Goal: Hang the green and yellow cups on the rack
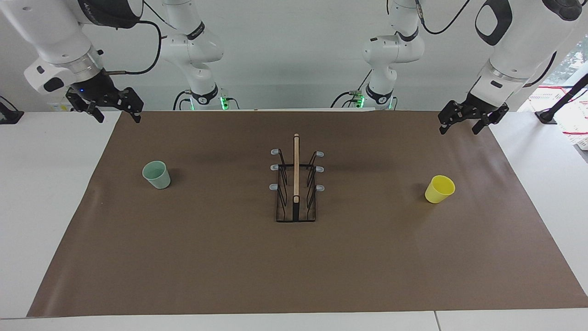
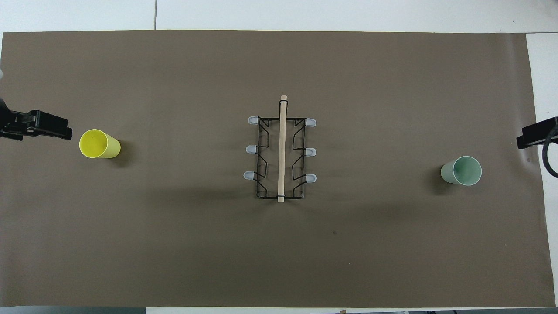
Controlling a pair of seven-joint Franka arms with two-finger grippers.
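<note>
The mint green cup (image 1: pixel 156 174) stands upright on the brown mat toward the right arm's end; it also shows in the overhead view (image 2: pixel 462 171). The yellow cup (image 1: pixel 440 189) stands tilted-looking but upright toward the left arm's end (image 2: pixel 99 144). The black wire rack (image 1: pixel 296 184) with its wooden centre bar stands mid-mat (image 2: pixel 281 152), all prongs bare. My right gripper (image 1: pixel 117 118) hangs open and empty over the mat's edge near the mint green cup. My left gripper (image 1: pixel 459 130) hangs open and empty over the mat's edge near the yellow cup (image 2: pixel 43 130).
The brown mat (image 1: pixel 229 266) covers most of the white table (image 1: pixel 41 184). Two more white arms stand at the back by the wall (image 1: pixel 197 55). Some gear lies off the mat at the left arm's end (image 1: pixel 574 124).
</note>
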